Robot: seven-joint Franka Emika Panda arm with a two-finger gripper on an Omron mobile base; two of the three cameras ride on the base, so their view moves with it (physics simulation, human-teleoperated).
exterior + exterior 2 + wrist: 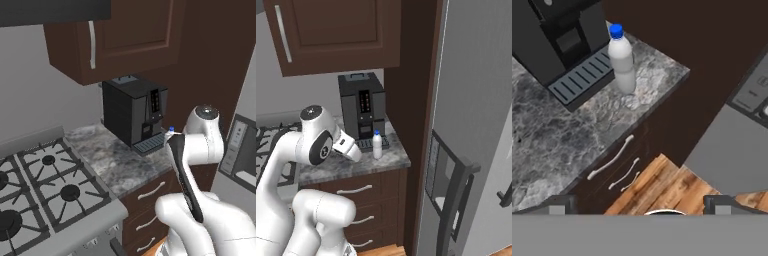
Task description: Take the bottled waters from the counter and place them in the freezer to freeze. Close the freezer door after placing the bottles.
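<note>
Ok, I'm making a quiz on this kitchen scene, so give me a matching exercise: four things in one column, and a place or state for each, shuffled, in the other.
Things:
1. milky white bottle
2. coffee machine
3. gas stove
4. freezer door

Places or states:
A. closed, with a recessed dispenser and a dark vertical handle
B. left of the speckled counter
C. upright on the counter, just in front of the drip tray's end
D. at the back of the counter, below the dark brown wall cabinet

Pairs: 1-C, 2-D, 3-B, 4-A
</note>
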